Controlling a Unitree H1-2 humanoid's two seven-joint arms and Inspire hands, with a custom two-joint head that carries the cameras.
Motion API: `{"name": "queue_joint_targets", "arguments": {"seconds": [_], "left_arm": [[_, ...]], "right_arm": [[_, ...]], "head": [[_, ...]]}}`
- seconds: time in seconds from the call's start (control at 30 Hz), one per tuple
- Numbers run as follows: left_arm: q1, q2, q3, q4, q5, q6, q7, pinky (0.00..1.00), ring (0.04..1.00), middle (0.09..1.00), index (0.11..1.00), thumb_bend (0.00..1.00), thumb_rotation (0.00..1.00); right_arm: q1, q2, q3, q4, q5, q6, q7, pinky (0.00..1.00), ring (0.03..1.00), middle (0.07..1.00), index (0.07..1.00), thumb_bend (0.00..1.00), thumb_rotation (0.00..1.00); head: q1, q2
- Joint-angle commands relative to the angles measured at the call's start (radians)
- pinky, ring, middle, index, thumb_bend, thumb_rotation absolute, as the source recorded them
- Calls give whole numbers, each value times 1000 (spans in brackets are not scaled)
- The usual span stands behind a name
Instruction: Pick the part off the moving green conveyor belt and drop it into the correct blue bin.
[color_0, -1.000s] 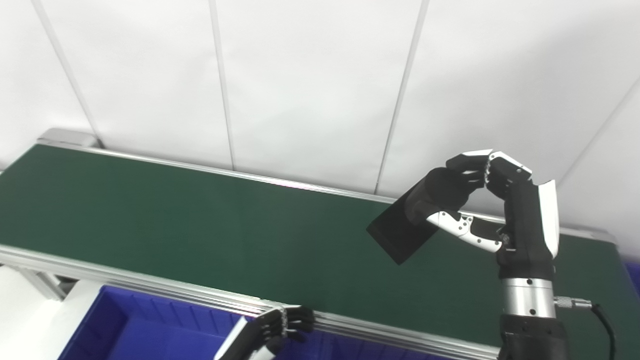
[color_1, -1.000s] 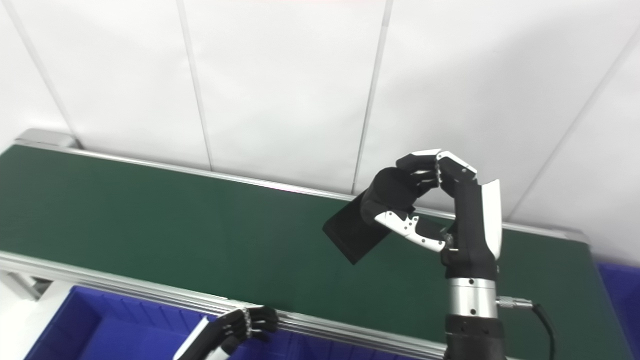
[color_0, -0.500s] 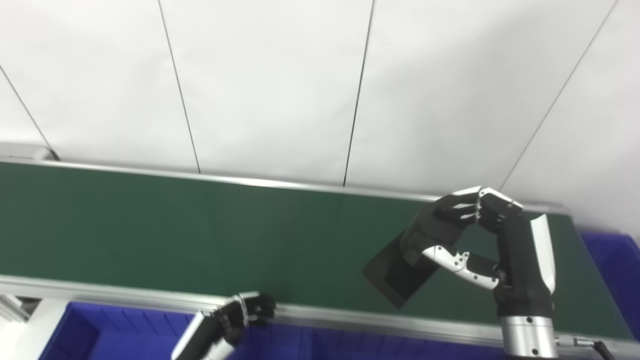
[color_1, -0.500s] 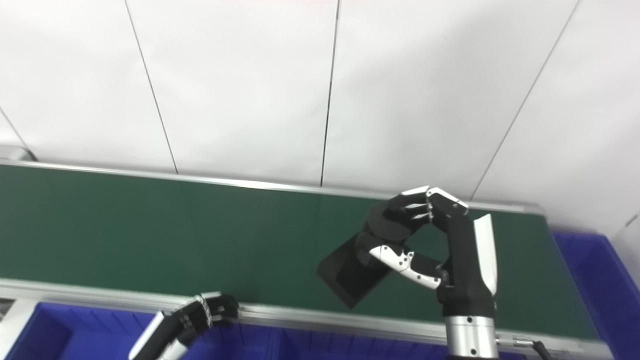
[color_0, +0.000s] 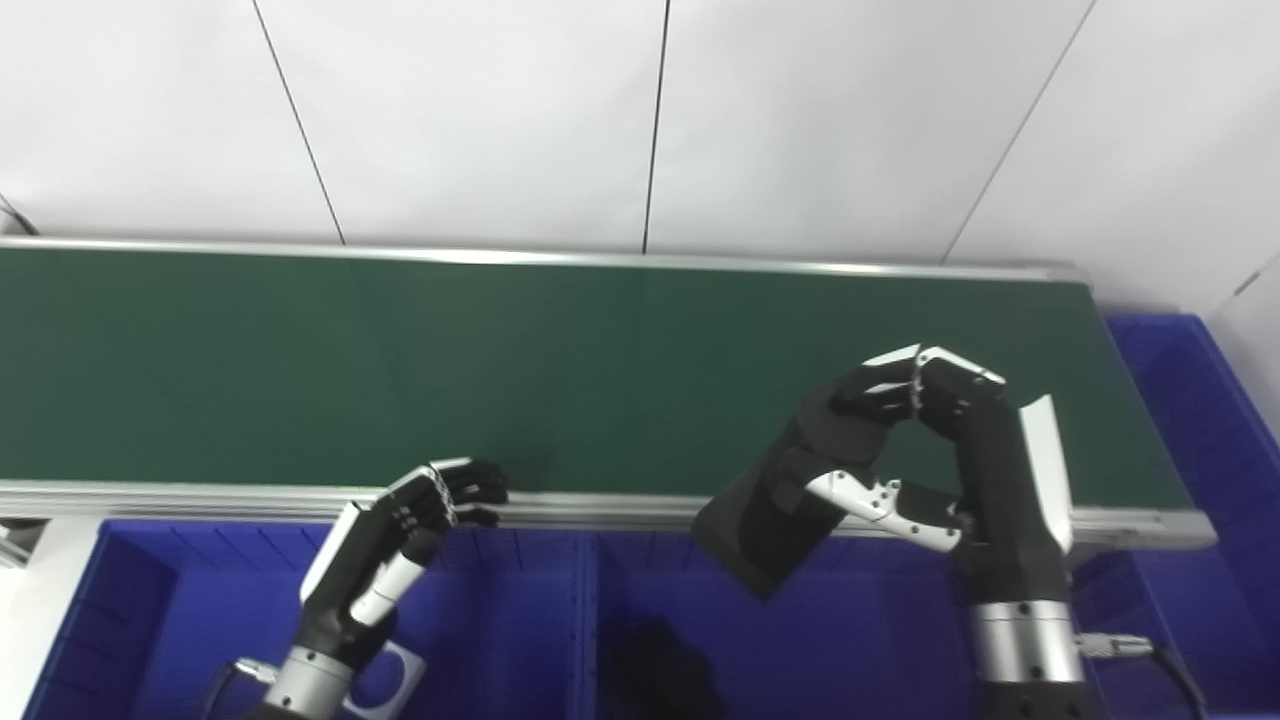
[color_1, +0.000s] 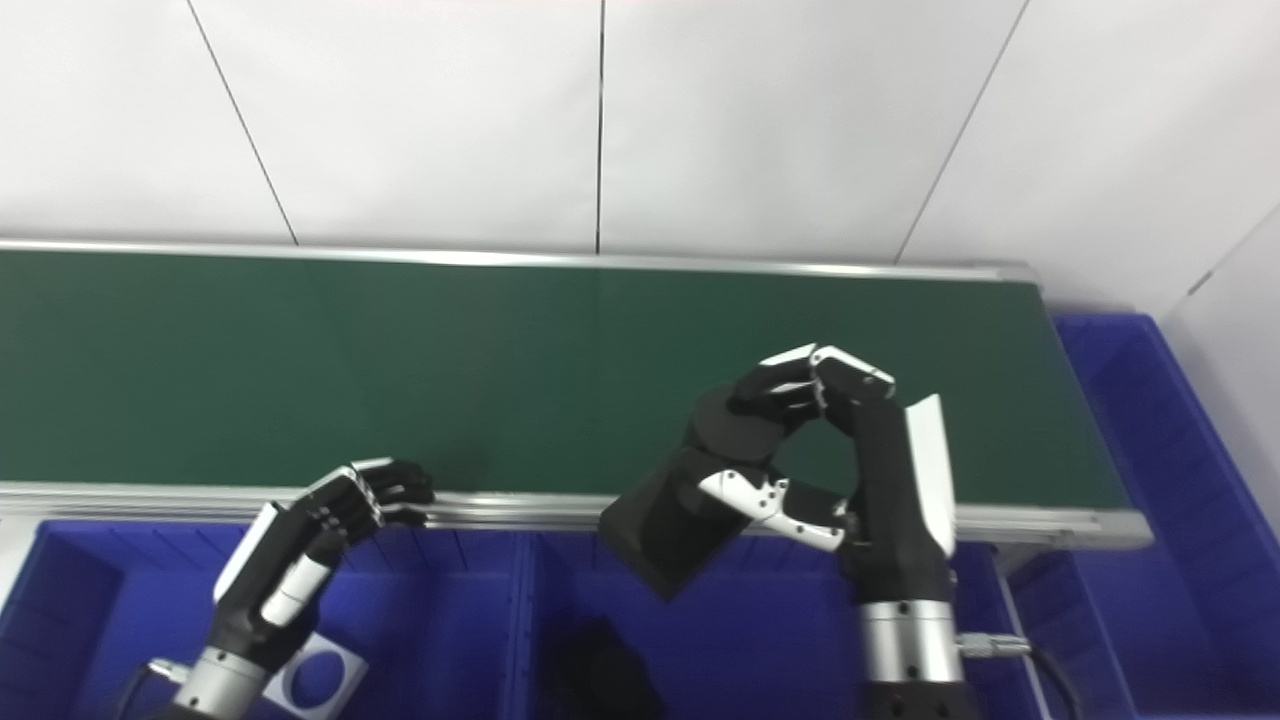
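Black part (color_0: 770, 525) clamped in my right hand (color_0: 930, 450), hanging past conveyor belt (color_0: 300, 370) edge above middle blue bin (color_0: 860, 640); judge: lower first, then release. My left hand (color_0: 400, 520) curled on nothing, idle

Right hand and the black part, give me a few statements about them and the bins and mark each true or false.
1. The right hand holds the black part. True.
2. The part lies flat on the green conveyor belt. False: it hangs past the belt's near rail, above a blue bin.
3. The left hand holds a part. False: it holds nothing.
4. A white piece with a round hole lies in the left bin. True.
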Motion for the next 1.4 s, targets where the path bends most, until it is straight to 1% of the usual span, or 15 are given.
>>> {"name": "queue_joint_targets", "arguments": {"seconds": [0.0,0.13,0.23,0.27,0.3,0.33,0.4,0.5,0.57,0.63,0.73,0.83,1.03,1.37], "left_arm": [[-8,6,4,-52,-22,6,-9,635,692,720,703,733,767],[-2,10,5,-80,-25,28,-10,637,693,719,703,737,771],[1,10,7,-90,-27,35,-11,636,691,716,704,732,775],[4,11,7,-97,-27,40,-10,637,691,716,703,734,776],[5,11,7,-102,-25,41,-9,637,690,715,703,733,776],[7,12,8,-110,-21,43,-8,634,689,715,704,732,781],[9,12,9,-119,-19,48,-7,629,687,714,707,728,789],[10,15,10,-132,-26,65,-10,630,690,718,711,735,787],[12,15,12,-141,-29,76,-10,630,690,716,707,764,788],[13,17,13,-147,-33,83,-12,632,692,718,707,781,786],[15,17,16,-152,-39,88,-18,627,689,722,710,778,778],[19,17,18,-162,-33,94,-18,627,690,722,710,774,780],[24,17,22,-178,-33,111,-18,631,692,721,709,771,783],[24,22,27,-191,-28,120,-21,626,691,717,706,775,794]], "right_arm": [[20,13,17,-3,-8,-24,-4,401,470,523,444,501,0],[53,19,39,48,-13,-49,-17,394,471,527,440,501,0],[60,19,47,80,-16,-65,-27,383,471,529,441,500,0],[62,18,47,85,-16,-68,-29,383,472,528,441,500,0],[62,18,48,94,-16,-69,-31,384,473,527,440,500,0],[63,18,48,100,-15,-69,-32,383,471,529,441,500,0],[62,15,49,112,-12,-70,-35,397,468,529,440,501,0],[59,8,50,136,-12,-47,-30,418,470,525,438,501,0],[59,4,54,156,-18,-37,-26,422,471,523,437,501,0],[60,1,60,180,-25,-38,-27,400,468,527,442,501,0],[56,-5,69,221,-35,-50,-34,371,476,533,448,499,0],[51,-14,76,257,-40,-72,-45,363,474,534,449,499,0],[47,-29,88,297,-57,-89,-58,350,466,536,456,499,0],[39,-62,125,350,-157,-92,-73,357,467,533,458,499,0]], "head": [[-2,12],[-4,32],[-5,38],[-4,51],[-4,51],[-8,62],[-8,63],[-12,77],[-11,80],[-9,82],[-7,85],[-9,91],[-8,99],[-29,112]]}}
